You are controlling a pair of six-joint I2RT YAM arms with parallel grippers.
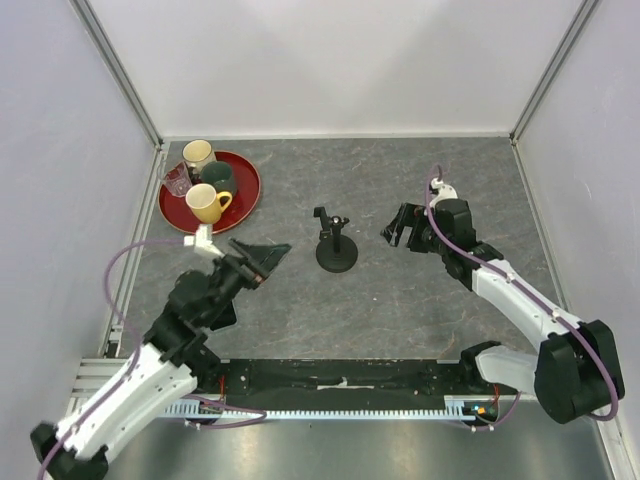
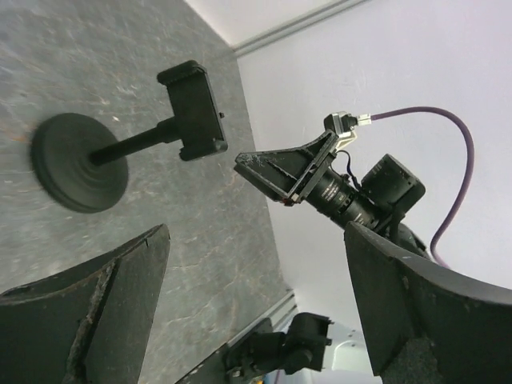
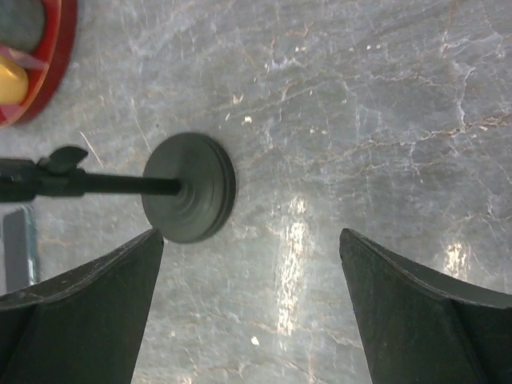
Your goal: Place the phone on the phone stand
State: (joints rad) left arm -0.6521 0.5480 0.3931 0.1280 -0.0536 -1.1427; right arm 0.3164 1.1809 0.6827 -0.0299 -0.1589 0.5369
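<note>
**Item:** phone [image 3: 16,248].
**Location:** flat on the tabletop [image 1: 400,330], left of the phone stand [image 1: 335,248]. This is judged from a pale glossy rectangle cut off at the left edge of the right wrist view. Its long axis is seen there running across the line of the stand's stem.
**Visibility:** from above, the phone is partly hidden under the left arm's wrist, but its near end shows clearly against the tabletop. It is not shown in the left wrist view.
**Left claw:** spread wide, nothing held, aimed at the stand's clamp bracket.
**Right claw** [image 3: 252,240]**:** spread fully, nothing held, hovering to the right of the stand.
**Nearer arm:** left.
**Stand:** upright on its disc base, between the two claws, bracket unoccupied.
</note>
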